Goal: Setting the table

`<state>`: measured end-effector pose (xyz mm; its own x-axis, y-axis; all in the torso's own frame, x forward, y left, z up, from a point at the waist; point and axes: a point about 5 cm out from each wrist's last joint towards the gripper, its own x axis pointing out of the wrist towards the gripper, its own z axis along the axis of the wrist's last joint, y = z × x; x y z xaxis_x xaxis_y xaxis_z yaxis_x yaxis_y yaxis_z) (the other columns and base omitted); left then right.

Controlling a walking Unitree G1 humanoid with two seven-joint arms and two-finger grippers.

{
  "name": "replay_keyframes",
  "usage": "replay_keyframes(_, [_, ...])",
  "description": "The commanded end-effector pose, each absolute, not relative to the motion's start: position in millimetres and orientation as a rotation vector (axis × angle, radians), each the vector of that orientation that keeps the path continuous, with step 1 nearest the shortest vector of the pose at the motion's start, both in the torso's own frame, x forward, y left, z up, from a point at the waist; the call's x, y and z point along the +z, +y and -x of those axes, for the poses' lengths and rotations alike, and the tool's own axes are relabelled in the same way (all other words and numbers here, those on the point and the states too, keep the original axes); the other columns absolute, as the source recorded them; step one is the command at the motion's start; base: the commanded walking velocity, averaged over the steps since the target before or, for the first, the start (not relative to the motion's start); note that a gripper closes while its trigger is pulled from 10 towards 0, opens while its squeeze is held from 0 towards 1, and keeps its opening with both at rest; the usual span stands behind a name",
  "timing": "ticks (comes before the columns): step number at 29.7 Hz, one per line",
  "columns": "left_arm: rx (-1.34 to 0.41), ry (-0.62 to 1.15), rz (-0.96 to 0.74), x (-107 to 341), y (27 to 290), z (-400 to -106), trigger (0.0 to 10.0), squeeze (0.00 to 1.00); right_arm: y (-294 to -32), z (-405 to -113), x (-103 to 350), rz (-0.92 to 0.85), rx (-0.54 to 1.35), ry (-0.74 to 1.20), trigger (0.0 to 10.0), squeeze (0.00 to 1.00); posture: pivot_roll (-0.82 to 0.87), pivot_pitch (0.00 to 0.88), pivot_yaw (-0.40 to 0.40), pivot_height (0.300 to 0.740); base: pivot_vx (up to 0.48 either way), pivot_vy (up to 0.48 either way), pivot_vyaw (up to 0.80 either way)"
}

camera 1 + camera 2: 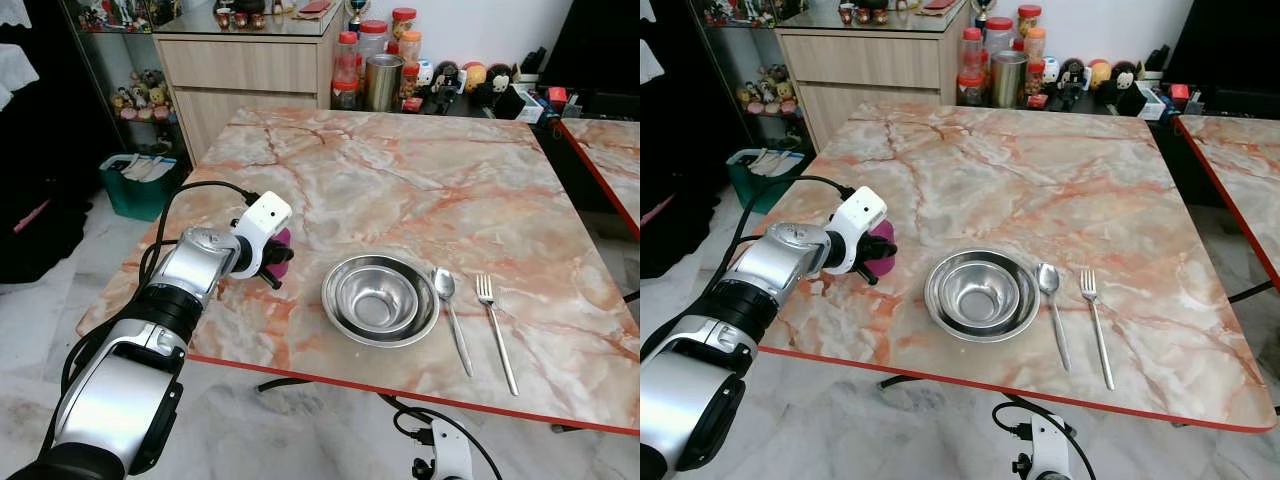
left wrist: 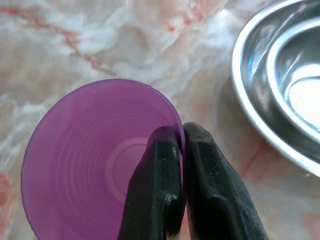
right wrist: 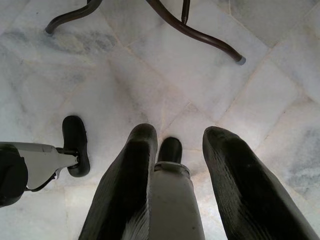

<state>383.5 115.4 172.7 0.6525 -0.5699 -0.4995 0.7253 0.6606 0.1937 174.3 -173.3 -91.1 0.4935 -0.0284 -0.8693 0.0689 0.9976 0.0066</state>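
Two nested bowls (image 1: 380, 299) sit near the table (image 1: 420, 180) front edge, spoon (image 1: 450, 315) and fork (image 1: 495, 330) just right of them. Left of the bowls, the left gripper (image 1: 277, 262) holds a purple cup (image 1: 283, 245). Left wrist: fingers (image 2: 155, 200) pinch the cup's rim (one inside, one outside). Right wrist: right gripper (image 3: 187, 145) hangs over floor (image 3: 150, 75), jaws spread.
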Motion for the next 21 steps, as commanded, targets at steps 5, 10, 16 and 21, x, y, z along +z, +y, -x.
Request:
replay_keyframes(5, [-0.795,0.424,-0.419,175,111,-382,10.0,0.0,-173,-176,-90,-0.052,-0.068,1.044,10.0,0.0,0.08,0.0,0.03,0.74,0.0,0.0,0.0])
replay_keyframes(10, [-0.807,0.437,-0.356,171,109,-381,10.0,0.0,-173,-176,-91,-0.051,-0.068,1.045,10.0,0.0,0.08,0.0,0.03,0.74,0.0,0.0,0.0])
replay_keyframes(16, [-0.774,0.439,-0.249,170,112,-382,10.0,0.0,-173,-175,-91,-0.049,-0.067,1.045,10.0,0.0,0.08,0.0,0.027,0.74,0.0,0.0,0.0])
replay_keyframes(21, [-0.771,0.46,-0.227,165,112,-381,10.0,0.0,-174,-175,-91,-0.047,-0.066,1.046,10.0,0.0,0.08,0.0,0.025,0.74,0.0,0.0,0.0])
